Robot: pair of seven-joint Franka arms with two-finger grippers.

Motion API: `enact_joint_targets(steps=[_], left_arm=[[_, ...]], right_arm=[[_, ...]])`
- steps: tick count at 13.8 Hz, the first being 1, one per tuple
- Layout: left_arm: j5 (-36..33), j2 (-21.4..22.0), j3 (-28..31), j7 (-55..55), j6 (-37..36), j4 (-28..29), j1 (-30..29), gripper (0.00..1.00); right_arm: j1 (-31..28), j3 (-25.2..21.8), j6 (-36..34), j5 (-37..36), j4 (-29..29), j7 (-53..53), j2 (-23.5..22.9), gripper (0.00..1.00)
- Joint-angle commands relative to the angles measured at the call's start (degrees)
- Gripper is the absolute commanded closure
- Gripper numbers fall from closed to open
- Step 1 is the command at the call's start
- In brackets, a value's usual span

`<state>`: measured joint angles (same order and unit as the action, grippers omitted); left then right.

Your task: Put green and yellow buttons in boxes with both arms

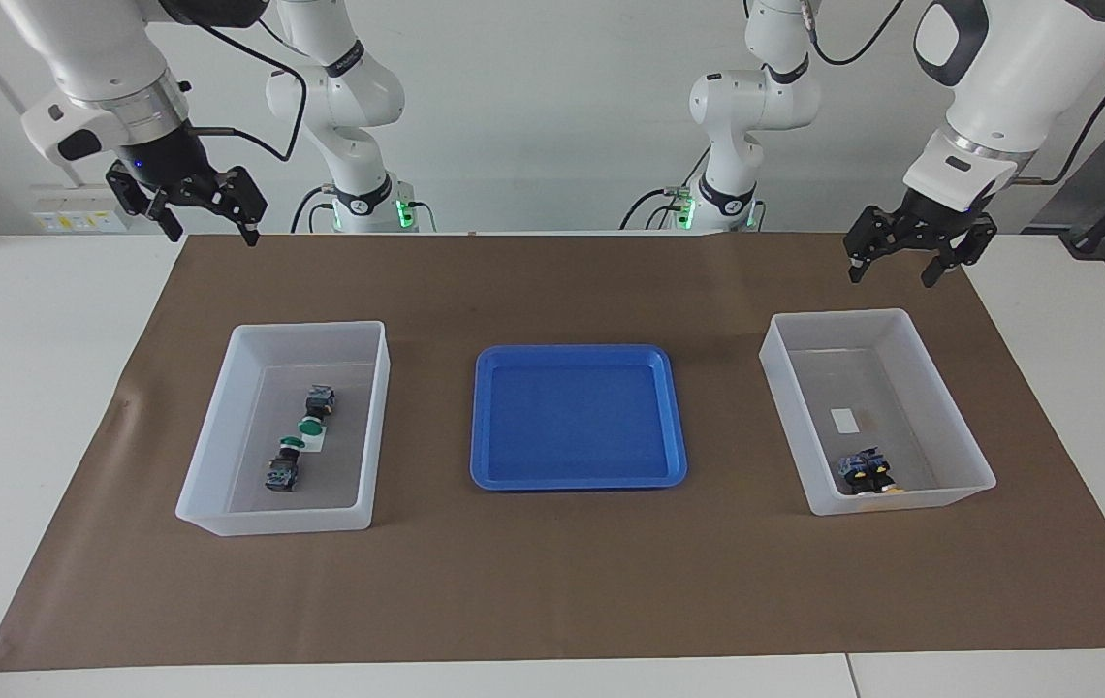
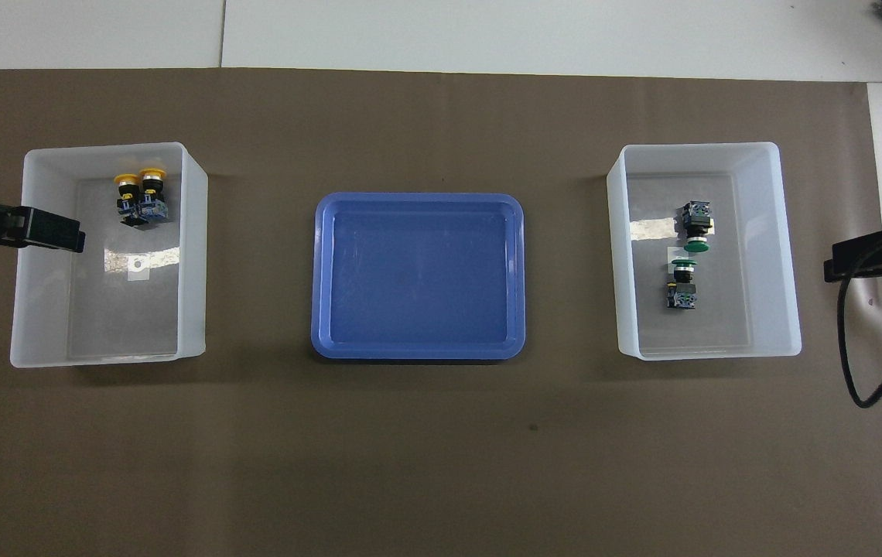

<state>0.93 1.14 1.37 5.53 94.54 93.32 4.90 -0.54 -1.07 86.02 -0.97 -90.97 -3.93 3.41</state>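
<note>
Two yellow buttons (image 1: 868, 473) (image 2: 141, 197) lie together in the box (image 1: 775, 373) (image 2: 193, 255) at the left arm's end. Two green buttons (image 1: 313, 412) (image 2: 695, 226) lie in a line, cap to cap, in the box (image 1: 310, 327) (image 2: 789, 255) at the right arm's end. My left gripper (image 1: 892, 276) (image 2: 54, 232) is open and empty, raised over the outer edge of the box with the yellow buttons. My right gripper (image 1: 213, 236) (image 2: 855, 263) is open and empty, raised over the mat's edge beside the box with the green buttons.
A shallow blue tray (image 1: 572, 351) (image 2: 418, 199) with nothing in it lies between the two boxes on the brown mat (image 1: 552, 582). A black cable (image 2: 851, 363) hangs from the right arm over the mat's edge.
</note>
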Motion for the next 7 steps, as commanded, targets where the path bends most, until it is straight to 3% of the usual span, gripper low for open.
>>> enact_joint_targets(steps=[1,7], left_arm=[[-0.84,1.85,-0.06,-0.87,-1.38,1.77,0.02,0.00],[-0.84,1.85,0.03,-1.05,-1.20,1.78,0.02,0.00]], right_arm=[[-0.69,0.63,1.08,0.27,-1.93,-0.73,1.60,0.00],[-0.69,0.63,1.08,0.27,-1.93,-0.73,1.60,0.00]])
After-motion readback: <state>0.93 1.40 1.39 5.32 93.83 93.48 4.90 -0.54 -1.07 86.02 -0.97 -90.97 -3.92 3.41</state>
